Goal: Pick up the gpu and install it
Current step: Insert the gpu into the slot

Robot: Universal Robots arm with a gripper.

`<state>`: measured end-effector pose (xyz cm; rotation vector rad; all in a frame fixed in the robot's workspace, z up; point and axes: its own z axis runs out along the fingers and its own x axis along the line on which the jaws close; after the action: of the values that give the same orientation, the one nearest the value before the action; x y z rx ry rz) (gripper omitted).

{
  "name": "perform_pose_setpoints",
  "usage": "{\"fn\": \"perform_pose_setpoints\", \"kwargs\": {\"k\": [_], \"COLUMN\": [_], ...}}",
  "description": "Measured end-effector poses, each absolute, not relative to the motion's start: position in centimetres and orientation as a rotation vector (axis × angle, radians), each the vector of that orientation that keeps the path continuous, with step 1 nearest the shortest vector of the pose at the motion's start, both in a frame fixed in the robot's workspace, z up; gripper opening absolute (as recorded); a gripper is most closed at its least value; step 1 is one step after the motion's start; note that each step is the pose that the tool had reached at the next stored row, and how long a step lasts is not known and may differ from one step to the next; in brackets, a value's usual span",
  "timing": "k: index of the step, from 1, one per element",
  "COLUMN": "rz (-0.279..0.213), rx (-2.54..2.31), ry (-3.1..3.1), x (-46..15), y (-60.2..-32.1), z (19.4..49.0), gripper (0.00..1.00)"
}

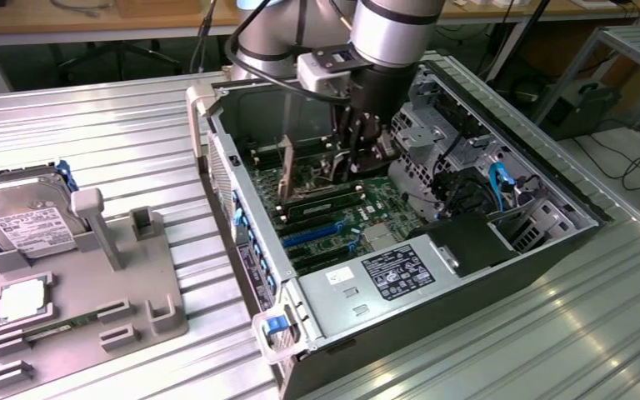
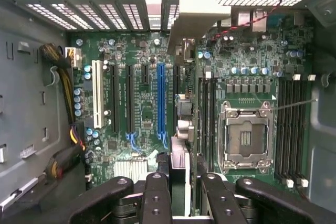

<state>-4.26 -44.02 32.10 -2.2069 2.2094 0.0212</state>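
Exterior view: gripper [image 1: 356, 158] deep inside the open computer case [image 1: 520, 250], clenched on the gpu [image 1: 287, 171], held upright over the motherboard.

Wrist view: gpu [image 2: 181, 129] edge-on above the slots; best lowered square, bracket toward the rear wall.

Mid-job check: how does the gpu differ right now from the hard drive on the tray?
The gpu stands on edge, clamped in the tool; the hard drive rests label-up with nothing gripping it. The gpu is inside the computer case, over the motherboard; the hard drive sits outside the case on the gray tray. Both are flat parts.
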Motion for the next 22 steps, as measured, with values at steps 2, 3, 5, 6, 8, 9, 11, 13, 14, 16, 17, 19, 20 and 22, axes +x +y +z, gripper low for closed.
{"fn": "perform_pose_setpoints", "kwargs": {"k": [2, 3, 5, 6, 8, 9, 11, 13, 14, 16, 17, 19, 20, 22], "rz": [0.021, 0.021, 0.021, 0.021, 0.021, 0.022, 0.022, 0.021, 0.021, 0.022, 0.023, 0.024, 0.024, 0.024], "rx": [-2.207, -2.208, -2.208, -2.208, -2.208, -2.208, -2.209, -2.21, -2.211, -2.213, -2.213, -2.213, -2.213, -2.214], "ry": [2.209, 2.209, 2.209, 2.209, 2.209, 2.209, 2.21, 2.211, 2.213, 2.214, 2.214, 2.215, 2.215, 2.215], "x": [-4.4, -4.4, -4.5, -4.6, -5.1, -5.2, -5.3, -5.3, -5.3, -5.6, -6.0, -6.3, -6.3, -6.3], "y": [-44.0, -44.1, -44.3, -44.3, -44.3, -44.3, -44.7, -45.1, -45.1, -45.1, -45.1, -45.1, -45.1, -45.3], "z": [31.9, 31.8, 31.5, 31.4, 30.9, 30.7, 30.3, 30.0, 29.9, 29.7, 29.6, 29.3, 29.1, 28.8], "gripper": [0.27, 0.27, 0.27, 0.27, 0.27, 0.27, 0.27, 0.27, 0.27, 0.27, 0.27, 0.27, 0.27, 0.27]}}
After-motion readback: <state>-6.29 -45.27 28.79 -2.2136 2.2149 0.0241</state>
